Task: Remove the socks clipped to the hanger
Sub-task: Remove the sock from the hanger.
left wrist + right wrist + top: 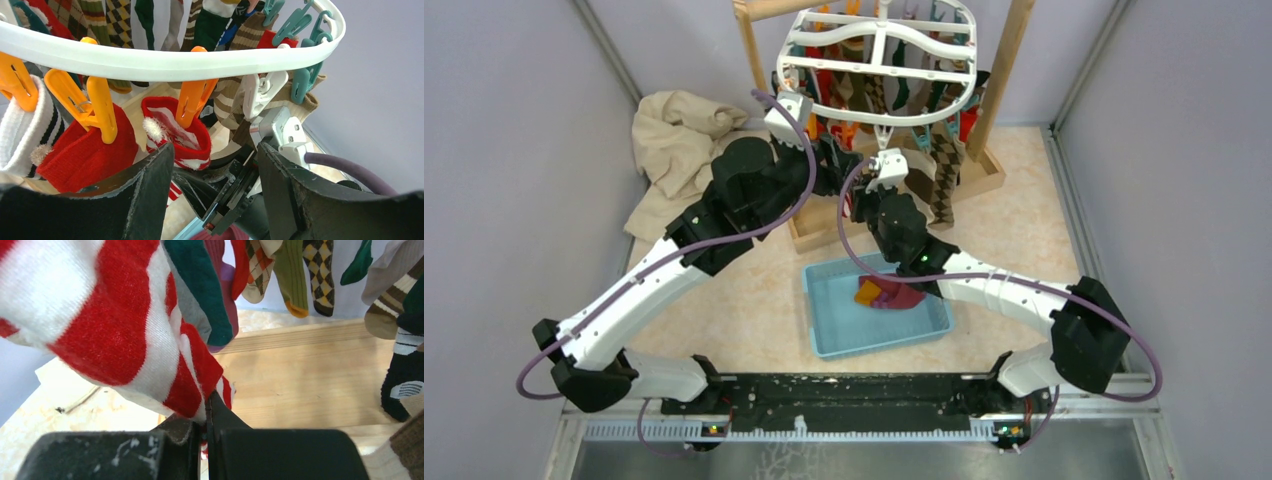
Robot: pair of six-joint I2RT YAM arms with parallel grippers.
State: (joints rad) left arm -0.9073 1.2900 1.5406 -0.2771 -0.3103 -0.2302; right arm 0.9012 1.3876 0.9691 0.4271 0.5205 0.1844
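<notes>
The white hanger (879, 45) hangs from the wooden stand, with many socks (944, 170) clipped under it. From the left wrist view its rim (165, 62) runs overhead. An orange clip (192, 100) there holds a red-and-white striped sock (172, 132). My left gripper (215, 150) is open just below that clip, nothing between its fingers. My right gripper (206, 412) is shut on the lower end of the striped sock (125, 330), which still hangs down from above. Other socks (290, 275) dangle behind it.
A blue tray (824, 320) on the table in front of the stand holds a red and an orange sock (889, 295). A beige cloth (674, 140) lies at the back left. The stand's wooden base (984, 170) sits well below both grippers, its posts off to either side.
</notes>
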